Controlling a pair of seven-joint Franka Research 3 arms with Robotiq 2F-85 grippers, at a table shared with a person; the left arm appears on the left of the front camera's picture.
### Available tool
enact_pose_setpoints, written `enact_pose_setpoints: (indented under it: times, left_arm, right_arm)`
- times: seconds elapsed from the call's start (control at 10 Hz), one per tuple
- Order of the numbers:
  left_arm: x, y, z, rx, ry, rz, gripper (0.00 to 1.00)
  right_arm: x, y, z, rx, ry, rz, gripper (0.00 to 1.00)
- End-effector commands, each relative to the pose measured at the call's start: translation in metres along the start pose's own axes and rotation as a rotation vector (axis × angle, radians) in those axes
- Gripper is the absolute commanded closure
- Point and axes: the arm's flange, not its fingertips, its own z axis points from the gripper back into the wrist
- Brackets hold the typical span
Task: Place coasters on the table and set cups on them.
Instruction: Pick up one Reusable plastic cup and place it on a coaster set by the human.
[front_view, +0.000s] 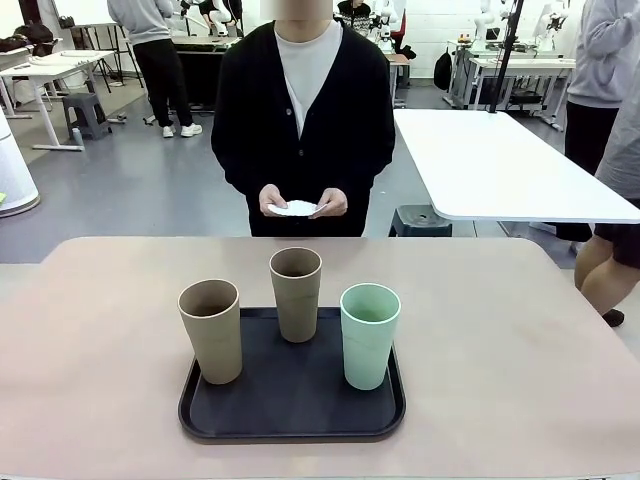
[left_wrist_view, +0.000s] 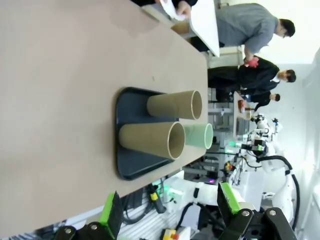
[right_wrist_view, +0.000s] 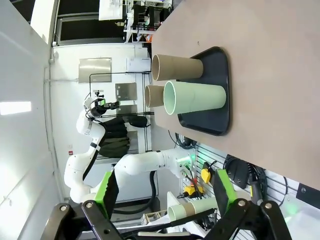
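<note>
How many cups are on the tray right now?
3, all upright on the black tray: one tan-brown cup near left, a second tan-brown cup back middle, the mint green cup near right. None appears hidden.

Three cups (front_view: 296, 292), one black tray (front_view: 290, 425), one beige-pink table (front_view: 90, 340).
Two of them are tan-brown, plus one mint green cup (front_view: 369, 338); the white coasters (front_view: 295, 208) overlap, so their number cannot be told.

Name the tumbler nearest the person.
The tan-brown matte tumbler at the black tray's far edge; the other tan tumbler and mint green tumbler sit farther.
</note>
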Motion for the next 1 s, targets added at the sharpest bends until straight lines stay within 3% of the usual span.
enact_pose_setpoints:
  times: [0.0, 0.9]
  left_arm:
    - [0.0005, 0.0027, 0.0039, -0.015, -0.007, 0.003, 0.00]
    - [0.0005, 0.0027, 0.0039, -0.015, -0.007, 0.003, 0.00]
  right_arm:
    - [-0.0006, -0.0015, -0.0013, 0.012, 0.003, 0.000, 0.00]
    - [-0.0006, -0.0015, -0.0013, 0.012, 0.003, 0.000, 0.00]
